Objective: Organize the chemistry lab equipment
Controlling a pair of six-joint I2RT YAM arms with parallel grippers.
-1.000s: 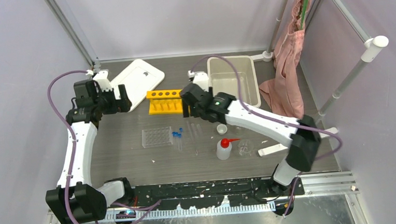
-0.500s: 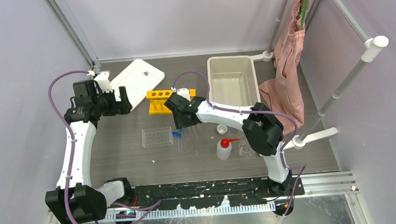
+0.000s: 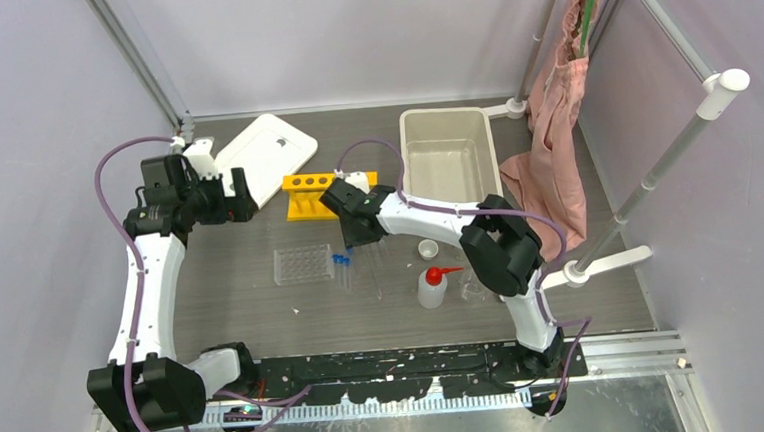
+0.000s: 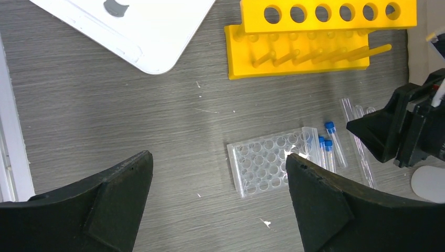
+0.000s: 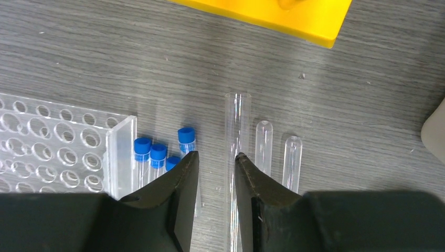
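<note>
Three clear glass tubes [image 5: 237, 115] lie side by side on the grey table, just right of several blue-capped vials [image 5: 152, 149] and the clear tray [image 3: 302, 264]. My right gripper [image 5: 216, 154] hovers low over them, jaws narrowed to a small gap. The longest tube runs along the inner edge of its right finger [image 5: 246, 178], and the left finger is apart from it. The yellow rack [image 3: 322, 195] lies just beyond. My left gripper [image 4: 219, 157] hangs wide open and empty, high over the table left of the rack. The squeeze bottle [image 3: 430, 286], tiny white cup [image 3: 427, 248] and beaker [image 3: 473, 286] stand to the right.
A white bin [image 3: 407, 159] sits at the back right and a flat white lid [image 3: 266, 153] at the back left. The pink cloth [image 3: 553, 135] hangs on the white pole stand [image 3: 656, 174] at the right. Small white specks dot the table.
The right arm swung left from beside the bin and came down over the glass tubes, its jaws narrowing steadily. The left gripper stayed in place, wide open.
</note>
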